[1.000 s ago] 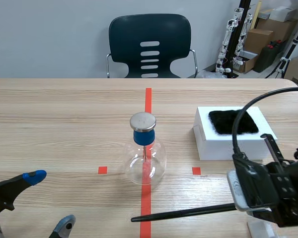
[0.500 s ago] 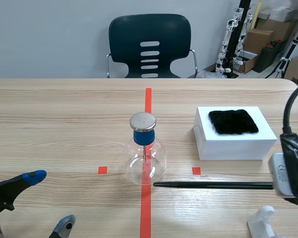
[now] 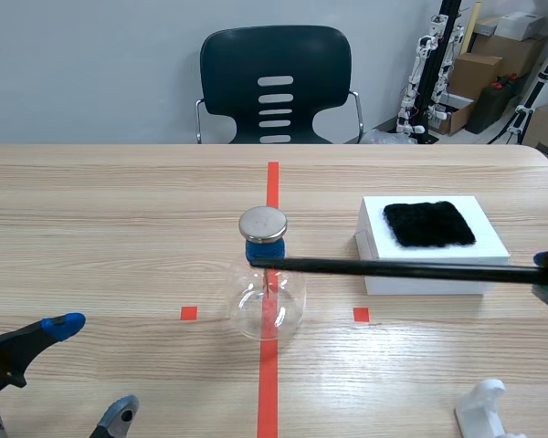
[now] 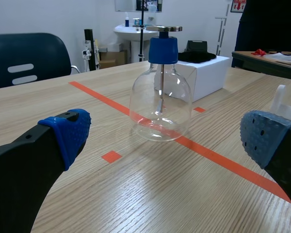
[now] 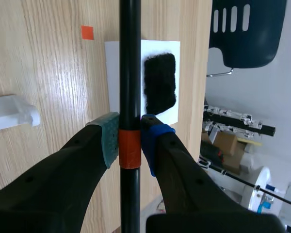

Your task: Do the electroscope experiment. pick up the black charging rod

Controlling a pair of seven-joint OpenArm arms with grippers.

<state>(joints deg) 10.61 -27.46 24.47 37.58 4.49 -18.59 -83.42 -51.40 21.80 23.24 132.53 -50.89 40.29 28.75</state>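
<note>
Black and thin, the charging rod is clamped in my right pincer. Its two pads are closed on the rod from either side, right at the rod's orange band, with no gap between pad and rod. I hold it level above the table. It runs from my right pincer, well out to the right of the electroscope, straight across to it. The rod's free tip ends at the electroscope's blue stopper, just under the metal disc; I cannot tell whether tip and stopper touch.

My left pincer sits low, nearer to me and to the left of the electroscope, well apart from it. Its fingers are spread wide with nothing between them. From its own camera the electroscope stands ahead, framed between the two blue pads.

To the right of the electroscope a white box rests on the table, with a black fur cloth lying on its top. In the scene view the rod crosses in front of that box, along its upper front edge. Nearer to me and further right of the electroscope lies a white plastic holder. Beyond the electroscope, past the table's far edge, stands a dark chair.
</note>
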